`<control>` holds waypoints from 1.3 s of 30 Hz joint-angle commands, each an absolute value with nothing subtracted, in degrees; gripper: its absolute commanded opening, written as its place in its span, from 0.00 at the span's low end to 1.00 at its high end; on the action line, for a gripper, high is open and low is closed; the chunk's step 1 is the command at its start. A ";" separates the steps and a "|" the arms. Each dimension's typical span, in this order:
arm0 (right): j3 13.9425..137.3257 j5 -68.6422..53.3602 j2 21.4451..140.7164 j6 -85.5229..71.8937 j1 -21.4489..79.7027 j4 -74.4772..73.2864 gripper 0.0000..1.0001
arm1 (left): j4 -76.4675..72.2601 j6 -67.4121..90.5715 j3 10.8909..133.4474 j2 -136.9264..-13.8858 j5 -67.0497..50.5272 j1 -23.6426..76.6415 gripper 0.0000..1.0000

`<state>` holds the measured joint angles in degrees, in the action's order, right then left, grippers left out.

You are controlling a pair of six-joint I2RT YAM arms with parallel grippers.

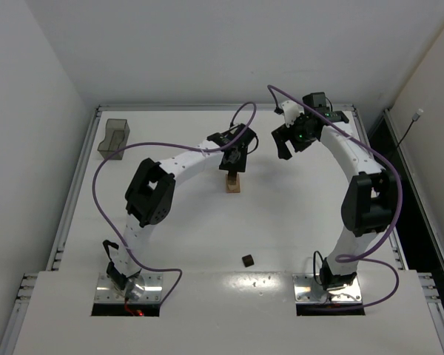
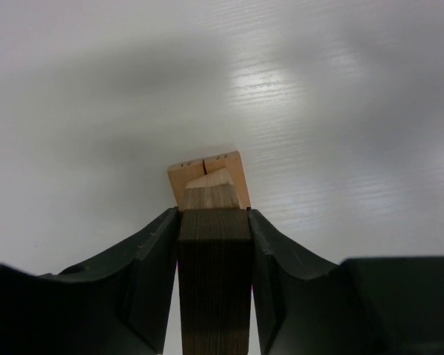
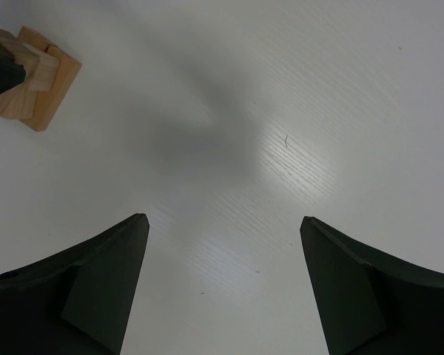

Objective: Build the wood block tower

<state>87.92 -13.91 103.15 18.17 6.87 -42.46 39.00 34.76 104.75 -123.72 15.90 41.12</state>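
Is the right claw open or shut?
Open. The right claw has its two black fingers spread wide, with only white table between them, holding nothing.

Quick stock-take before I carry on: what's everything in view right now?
Tower: one, light tan, mid-table, under the left gripper.
Held block: one, dark brown, between the left fingers, just above the tower.
Loose block: one, dark brown, near edge of the table, between the arm bases.
Bin: one, translucent grey, far left corner.
Table: one, white.
Cables: two, purple, one along each arm.
Left gripper: one, black, shut on the held block.
Right gripper: one, black, open, right of the tower.
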 commanded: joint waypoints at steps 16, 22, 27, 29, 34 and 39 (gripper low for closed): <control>88.33 -15.03 103.62 17.58 6.68 -40.96 0.80 | 38.76 35.33 106.26 -123.49 17.14 39.55 0.34; 88.33 -15.03 103.62 17.58 6.68 -40.96 0.80 | 38.76 35.33 106.26 -123.49 16.62 39.55 0.53; 88.33 -15.03 103.62 17.58 6.68 -40.96 0.80 | 38.76 35.33 106.26 -123.49 16.08 39.55 0.62; 88.33 -15.03 103.62 17.58 6.68 -40.96 0.80 | 38.76 35.33 106.26 -122.96 16.08 39.55 0.65; 88.33 -15.03 103.62 17.58 6.68 -40.96 0.80 | 38.76 34.28 107.57 -120.94 16.09 40.08 0.66; 88.33 -15.03 103.62 17.58 6.68 -40.96 0.80 | 37.62 31.99 108.90 -116.55 14.77 41.31 0.67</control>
